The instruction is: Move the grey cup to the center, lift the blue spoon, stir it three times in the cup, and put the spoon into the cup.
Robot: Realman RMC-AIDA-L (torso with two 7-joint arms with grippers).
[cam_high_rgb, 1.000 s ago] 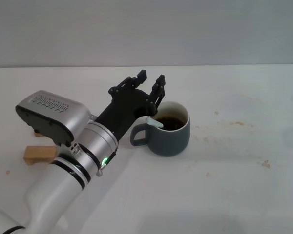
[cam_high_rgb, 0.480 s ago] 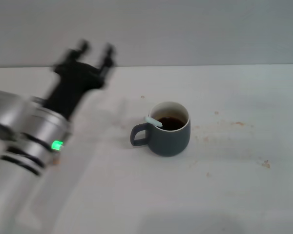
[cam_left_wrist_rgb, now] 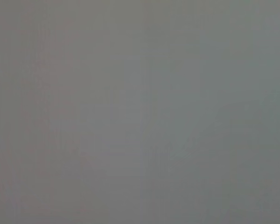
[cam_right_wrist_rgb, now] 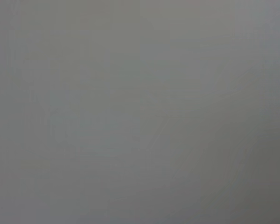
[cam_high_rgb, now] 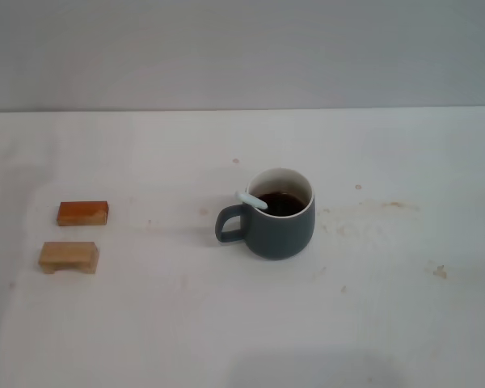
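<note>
Gone from the head view since a second ago: left arm and its black gripper, earlier hovering just beside the mug's handle, then blurred at upper left, now out of frame altogether. Cannot tell how either pincer stands, wide or narrow, since neither shows anywhere; both wrist views give only flat, featureless grey.

Unmoved near the middle of the frame: grey cup (cam_high_rgb: 281,214), upright on the white table (cam_high_rgb: 226,323), loop handle turned toward frame left, cream rim around a dark brown liquid. Resting inside it, blue spoon (cam_high_rgb: 253,200), pale handle leaning out over the rim on the handle side, bowl hidden below the liquid.

Well apart at the left of the frame: two small wooden blocks, an orange-brown block (cam_high_rgb: 83,213) higher up and a paler tan block (cam_high_rgb: 69,257) just below it, close together but not touching. Scattered over the tabletop to the right of the mug, faint brownish stains (cam_high_rgb: 392,205).
</note>
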